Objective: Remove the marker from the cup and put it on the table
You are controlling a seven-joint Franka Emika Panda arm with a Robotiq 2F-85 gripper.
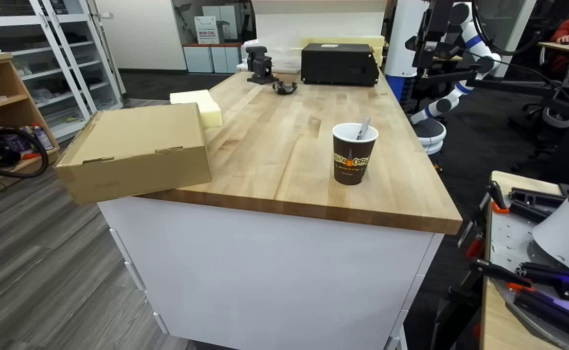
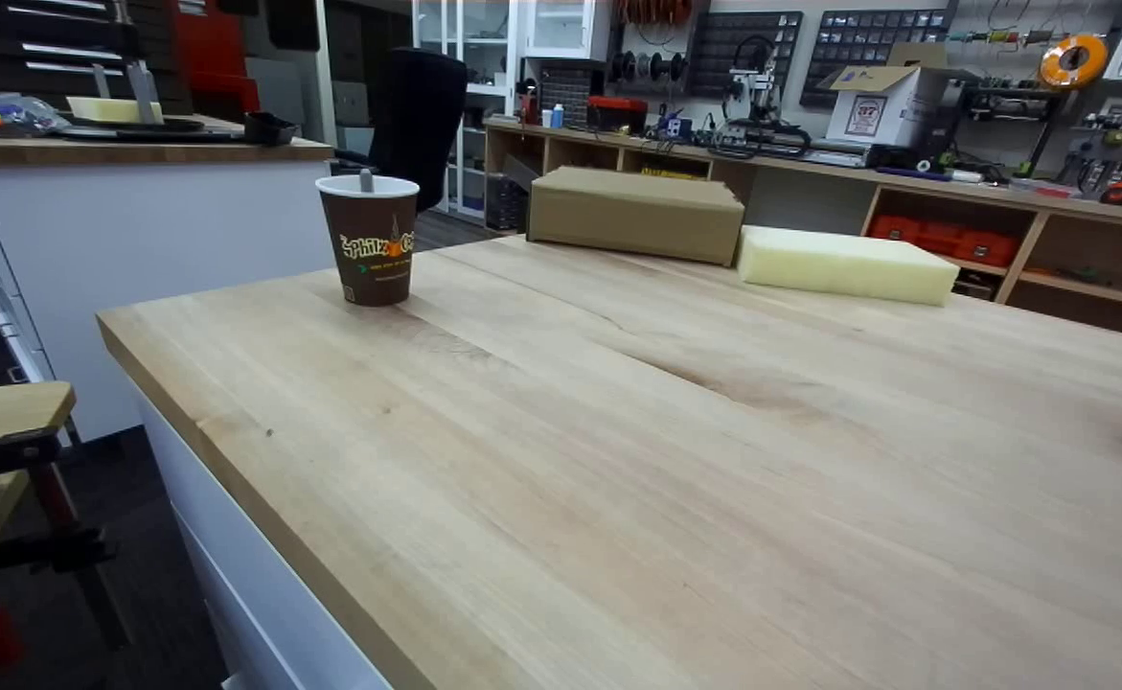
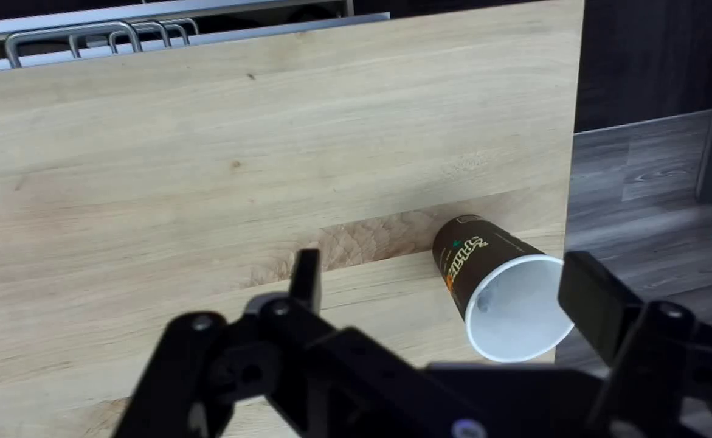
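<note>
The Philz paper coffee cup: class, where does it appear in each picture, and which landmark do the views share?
In an exterior view: the Philz paper coffee cup stands right of centre.
In an exterior view: the cup stands at upper left.
In the wrist view: the cup is lower right of centre.
Shared landmark: the butcher-block tabletop, under the cup each time.
</note>
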